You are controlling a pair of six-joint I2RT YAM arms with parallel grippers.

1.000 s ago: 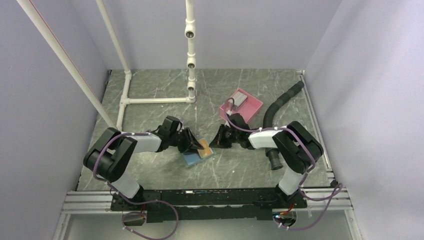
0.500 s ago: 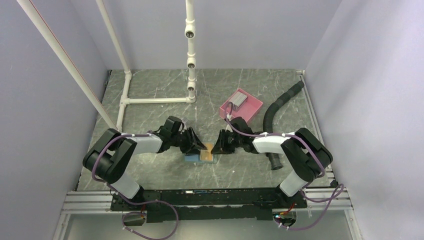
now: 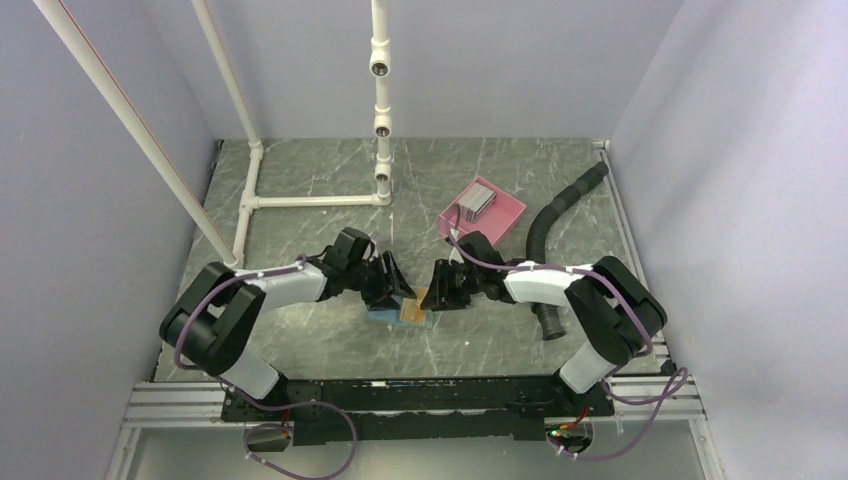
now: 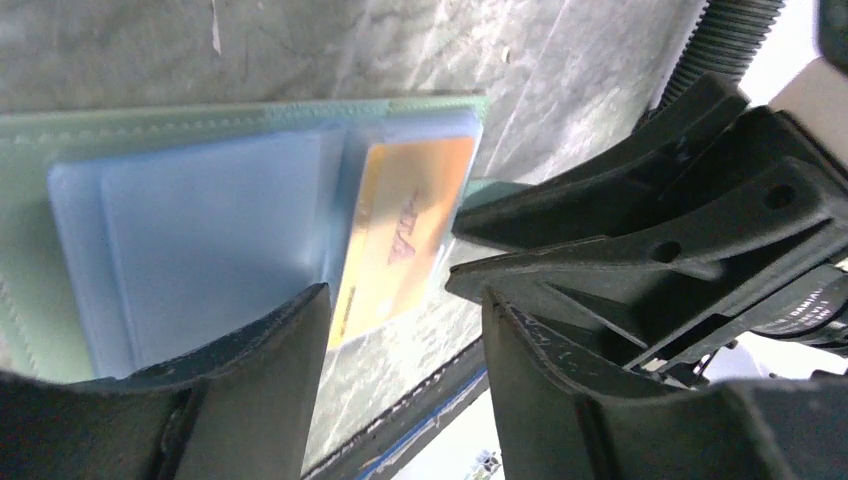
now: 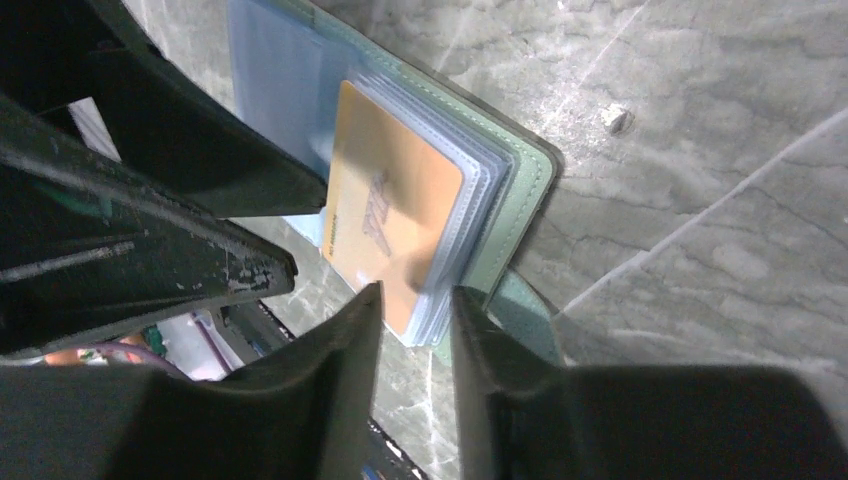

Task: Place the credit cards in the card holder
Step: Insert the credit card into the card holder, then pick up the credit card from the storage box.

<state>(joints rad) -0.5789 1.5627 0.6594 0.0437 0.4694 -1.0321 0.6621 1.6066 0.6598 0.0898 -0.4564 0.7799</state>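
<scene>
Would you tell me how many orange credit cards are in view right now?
1. The orange card lies against the clear sleeves of the open card holder. Others could hide in the grey stack in the pink tray, too small to tell apart.

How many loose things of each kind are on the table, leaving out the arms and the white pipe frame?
card holder: 1
orange card: 1
grey card stack: 1 (single cards too small to count)
pink tray: 1
black hose: 1
Total: 5
</scene>
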